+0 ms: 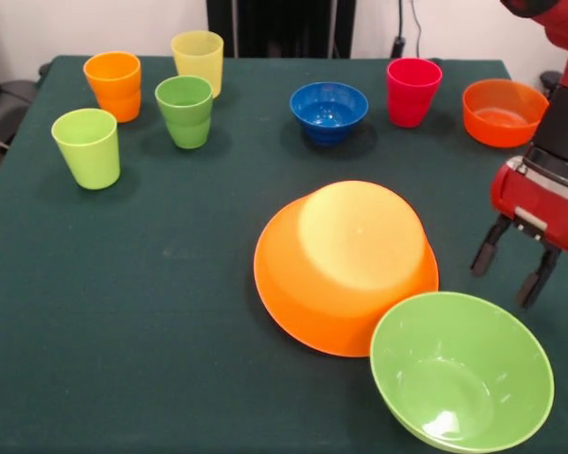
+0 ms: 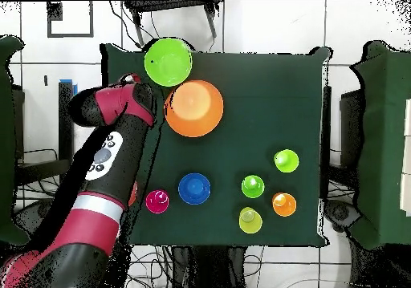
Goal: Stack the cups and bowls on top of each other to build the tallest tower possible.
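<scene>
Nearest the camera sits the light green bowl (image 1: 462, 371), upright and touching the rim of the big orange bowl (image 1: 346, 265), which lies upside down in the middle of the table (image 1: 123, 303) as the likely tower base. Nothing is stacked yet, so the job looks barely begun; the gripper (image 1: 512, 265) hangs empty with fingers spread, just beside the green bowl, and probably needs to come down over its rim next. Smaller pieces wait well apart along the far side: blue bowl (image 1: 328, 111), red-orange bowl (image 1: 504, 112), and five cups (image 1: 185, 111).
</scene>
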You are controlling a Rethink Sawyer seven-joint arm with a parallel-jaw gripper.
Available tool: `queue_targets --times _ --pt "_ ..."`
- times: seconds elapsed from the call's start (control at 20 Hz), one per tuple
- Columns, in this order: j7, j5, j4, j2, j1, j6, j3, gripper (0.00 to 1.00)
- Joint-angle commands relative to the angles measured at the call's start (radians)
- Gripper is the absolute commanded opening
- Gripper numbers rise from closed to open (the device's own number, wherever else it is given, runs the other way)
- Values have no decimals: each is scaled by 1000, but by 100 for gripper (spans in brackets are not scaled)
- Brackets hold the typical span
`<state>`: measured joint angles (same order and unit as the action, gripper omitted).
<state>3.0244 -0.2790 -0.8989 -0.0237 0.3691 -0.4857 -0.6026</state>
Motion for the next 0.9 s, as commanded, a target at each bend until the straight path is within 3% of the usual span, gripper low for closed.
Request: queue_targets --times 0.05,0.3,0.5,0.9 --pt "73 -41 168 12 -55 -146 26 100" --pt "110 -61 252 34 -60 -148 -10 100" --pt "194 -77 282 102 -50 -132 -109 100" --pt "177 -72 187 138 -34 -210 -174 100"
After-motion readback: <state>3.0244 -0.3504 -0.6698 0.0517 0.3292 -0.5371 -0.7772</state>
